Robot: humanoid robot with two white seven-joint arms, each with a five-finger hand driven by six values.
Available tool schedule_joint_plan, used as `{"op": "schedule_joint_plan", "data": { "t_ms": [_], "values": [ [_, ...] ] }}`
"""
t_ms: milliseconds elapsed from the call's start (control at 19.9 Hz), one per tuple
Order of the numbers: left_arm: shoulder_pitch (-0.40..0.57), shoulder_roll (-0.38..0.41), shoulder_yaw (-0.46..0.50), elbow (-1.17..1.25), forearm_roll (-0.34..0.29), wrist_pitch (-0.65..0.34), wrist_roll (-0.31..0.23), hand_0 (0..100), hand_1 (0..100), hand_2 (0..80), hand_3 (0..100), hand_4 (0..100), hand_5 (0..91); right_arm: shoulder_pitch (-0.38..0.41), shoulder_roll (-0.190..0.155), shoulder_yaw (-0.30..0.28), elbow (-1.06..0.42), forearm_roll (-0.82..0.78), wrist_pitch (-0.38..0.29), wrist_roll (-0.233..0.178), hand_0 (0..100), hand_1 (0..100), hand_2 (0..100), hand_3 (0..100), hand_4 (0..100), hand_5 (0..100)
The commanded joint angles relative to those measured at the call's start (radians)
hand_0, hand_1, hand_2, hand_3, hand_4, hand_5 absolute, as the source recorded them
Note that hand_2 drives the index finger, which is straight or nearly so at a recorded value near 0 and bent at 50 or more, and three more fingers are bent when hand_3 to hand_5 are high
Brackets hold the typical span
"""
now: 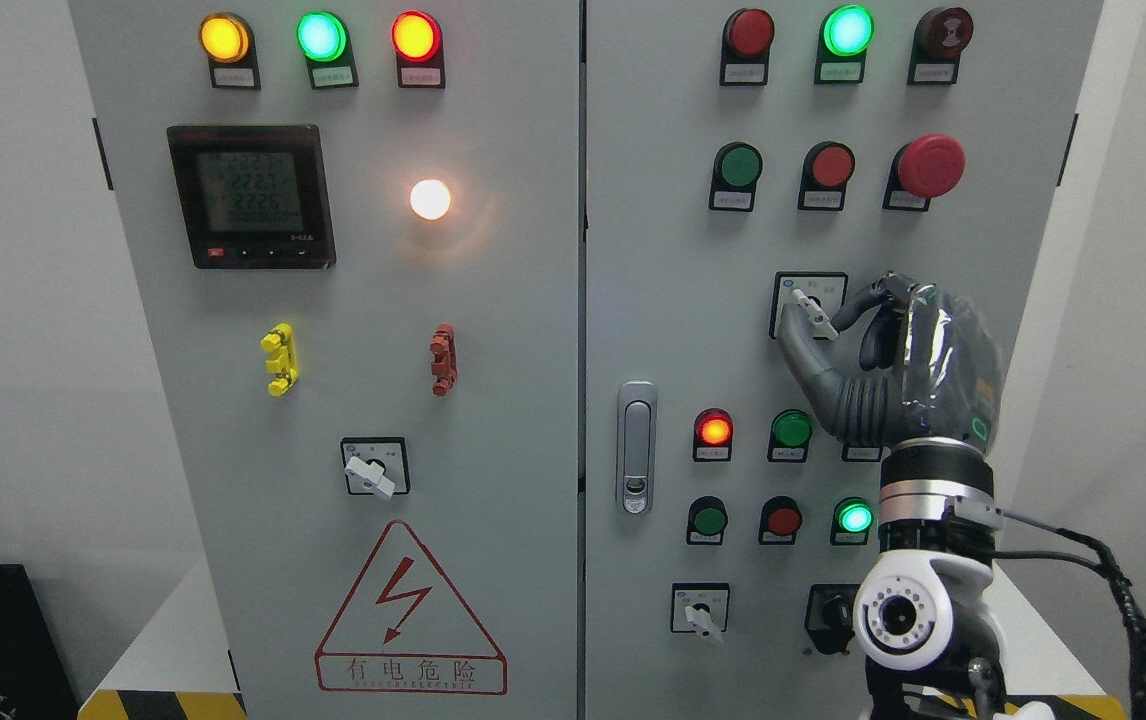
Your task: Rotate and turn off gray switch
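Gray switch (pixel 813 310) sits on the cabinet's right door (pixel 663 330), its lever pinched between thumb and forefinger of the right hand (pixel 893 360). Remaining fingers (pixel 923 320) curl clear behind, presumably leaving room to twist. Left hand unseen.

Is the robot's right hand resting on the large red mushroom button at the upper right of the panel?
No, the right hand is lower down, its fingers pinching the handle of the gray switch, well below the red mushroom button.

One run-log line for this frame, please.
right hand | fingers pinching gray switch lever | lever tilted | left arm absent
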Motion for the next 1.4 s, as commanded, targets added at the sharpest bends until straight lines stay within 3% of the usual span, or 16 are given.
{"op": "schedule_joint_plan", "data": {
  "t_ms": [0, 1354],
  "values": [
    [-0.009, 0.001, 0.008, -0.025, 0.020, -0.001, 0.001, 12, 39, 0.0, 0, 0, 0.0, 0.000, 0.000, 0.000, 0.000, -0.001, 0.000, 0.000, 37, 47, 68, 100, 97, 100],
    [-0.009, 0.001, 0.008, -0.025, 0.020, -0.001, -0.001, 12, 39, 0.0, 0, 0, 0.0, -0.006, 0.000, 0.013, 0.000, -0.001, 0.000, -0.001, 50, 43, 70, 100, 99, 100]
  ]
}}
